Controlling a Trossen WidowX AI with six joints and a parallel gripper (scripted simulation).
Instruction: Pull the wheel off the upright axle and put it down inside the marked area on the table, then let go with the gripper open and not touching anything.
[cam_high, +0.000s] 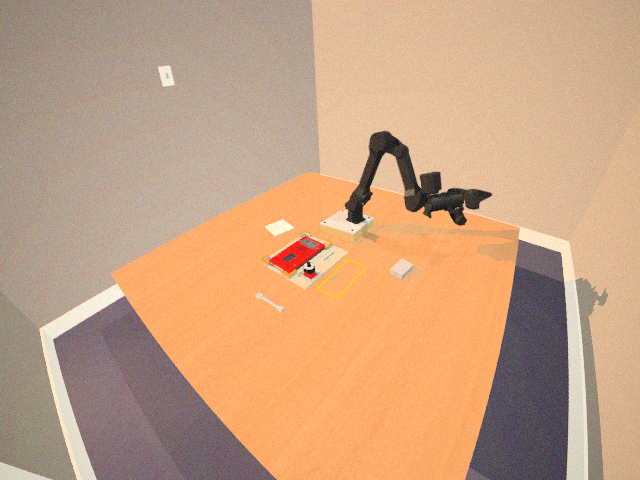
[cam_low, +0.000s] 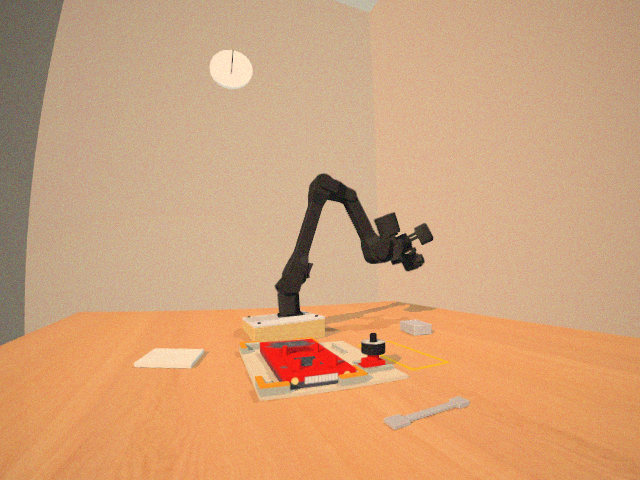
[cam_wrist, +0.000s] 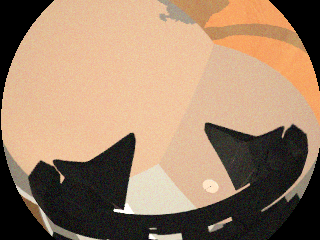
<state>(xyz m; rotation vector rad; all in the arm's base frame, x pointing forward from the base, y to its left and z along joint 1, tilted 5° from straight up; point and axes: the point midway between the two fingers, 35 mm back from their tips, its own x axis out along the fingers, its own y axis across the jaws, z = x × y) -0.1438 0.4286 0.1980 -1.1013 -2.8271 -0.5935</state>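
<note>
The black wheel (cam_high: 309, 269) (cam_low: 373, 348), with a pale top face, sits around the upright axle, whose black tip (cam_low: 373, 336) sticks out above it. A red foot (cam_low: 372, 361) is below the wheel. The marked area is a yellow outline (cam_high: 351, 283) (cam_low: 429, 365) on the table beside the board; nothing lies inside it. My gripper (cam_high: 476, 209) (cam_low: 419, 248) (cam_wrist: 170, 131) is open and empty, raised high above the table and far from the wheel. In the wrist view its two black fingers stand wide apart, with only walls and ceiling between them.
A pale board (cam_high: 336, 254) (cam_low: 390, 375) carries a red plate (cam_high: 294, 254) (cam_low: 310, 361) with orange-and-grey corner pieces, beside the wheel. A grey bar (cam_high: 270, 302) (cam_low: 429, 412), a pale block (cam_high: 401, 268) (cam_low: 415, 327) and a white flat square (cam_high: 279, 227) (cam_low: 169, 357) lie on the table.
</note>
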